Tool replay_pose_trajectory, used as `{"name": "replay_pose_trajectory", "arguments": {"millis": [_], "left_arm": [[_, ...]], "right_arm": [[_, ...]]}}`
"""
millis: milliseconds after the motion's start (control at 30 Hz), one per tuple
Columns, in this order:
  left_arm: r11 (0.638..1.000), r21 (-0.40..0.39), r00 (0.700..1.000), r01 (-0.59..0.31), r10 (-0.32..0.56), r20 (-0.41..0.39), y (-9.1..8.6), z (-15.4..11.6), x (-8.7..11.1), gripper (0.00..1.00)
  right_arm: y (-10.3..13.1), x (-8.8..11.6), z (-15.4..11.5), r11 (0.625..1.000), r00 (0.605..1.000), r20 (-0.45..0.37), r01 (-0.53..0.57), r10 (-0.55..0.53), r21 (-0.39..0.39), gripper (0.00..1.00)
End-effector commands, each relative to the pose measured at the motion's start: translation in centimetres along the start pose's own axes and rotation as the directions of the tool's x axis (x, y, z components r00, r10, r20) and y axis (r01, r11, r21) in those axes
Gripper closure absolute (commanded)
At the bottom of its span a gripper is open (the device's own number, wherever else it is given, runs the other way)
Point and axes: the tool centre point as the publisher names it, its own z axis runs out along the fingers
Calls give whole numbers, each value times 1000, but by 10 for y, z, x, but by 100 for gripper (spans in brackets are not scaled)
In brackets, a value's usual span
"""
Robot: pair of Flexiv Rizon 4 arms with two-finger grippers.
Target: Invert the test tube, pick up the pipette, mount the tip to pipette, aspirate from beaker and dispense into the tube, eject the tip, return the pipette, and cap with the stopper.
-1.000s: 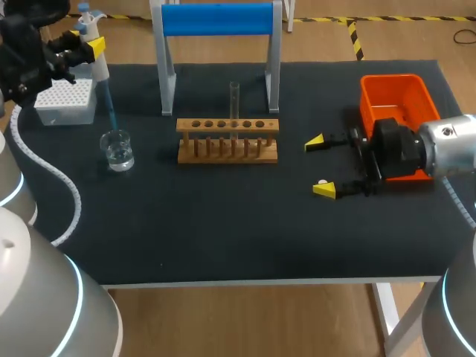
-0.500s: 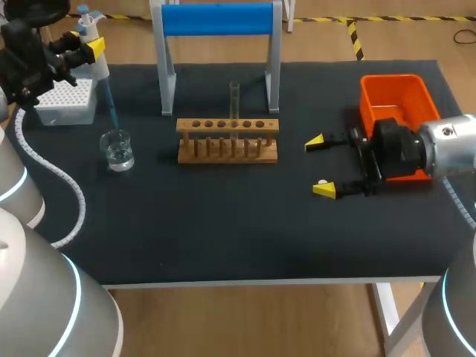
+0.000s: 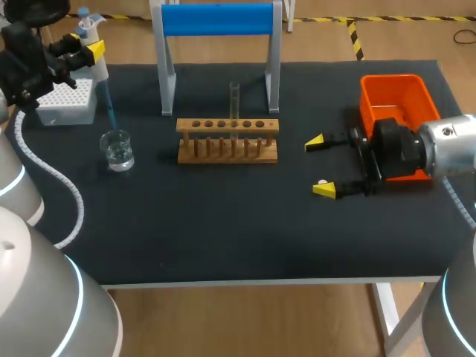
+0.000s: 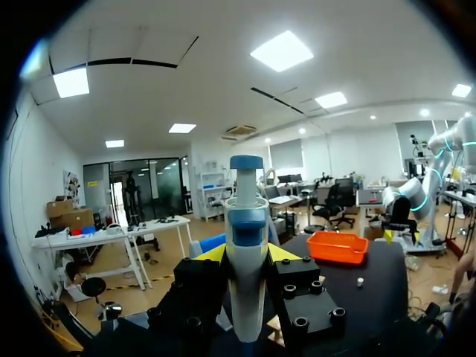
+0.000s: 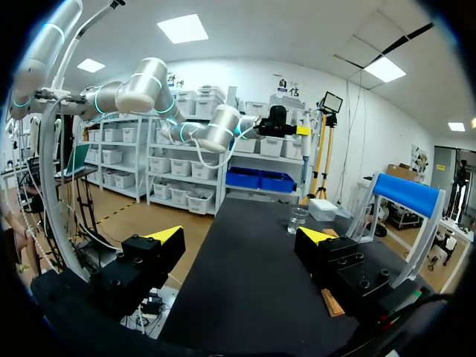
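Two fingers of the right tool (image 3: 320, 166) stand wide apart at the right of the black surface (image 3: 223, 230), holding nothing. A small white stopper (image 3: 322, 181) lies just beside the nearer one. In the right wrist view the same tool (image 5: 242, 236) shows both yellow tips well apart, with bare surface between them.

Left of it, at the middle of the surface, stands a wooden rack (image 3: 227, 140) with a row of holes along its top. A clear test tube (image 3: 234, 100) stands upright in one of the holes right of the rack's middle. Well to the left of the rack sits a glass beaker (image 3: 117, 149) with clear liquid in it.

Behind the right tool, at the far right, is an orange bin (image 3: 394, 93). At the far left, a white tip box (image 3: 65, 100) stands just beyond the beaker.

Above the box the left tool (image 3: 88, 44) is clamped on the pipette (image 3: 95, 56). The pipette hangs with its blue tip (image 3: 110, 111) pointing down at the beaker's mouth; whether it reaches the liquid cannot be told. The left wrist view shows the pipette's body (image 4: 245, 260) gripped between the two yellow tips.

Farthest back, behind the rack, stands a blue-topped stand (image 3: 216, 18).
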Motion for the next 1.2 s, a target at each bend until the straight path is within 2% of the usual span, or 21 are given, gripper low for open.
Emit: {"name": "replay_pose_trajectory", "arguments": {"millis": [33,1200], "left_arm": [[1000,2,1000,0,0,1,0,0,0,100],[1000,4,1000,8,-8,-4,1,0,0,100]], "right_arm": [[1,1,-1,1000,1000,1,0,0,1,0],[1,1,-1,1000,1000,1,0,0,1,0]]}}
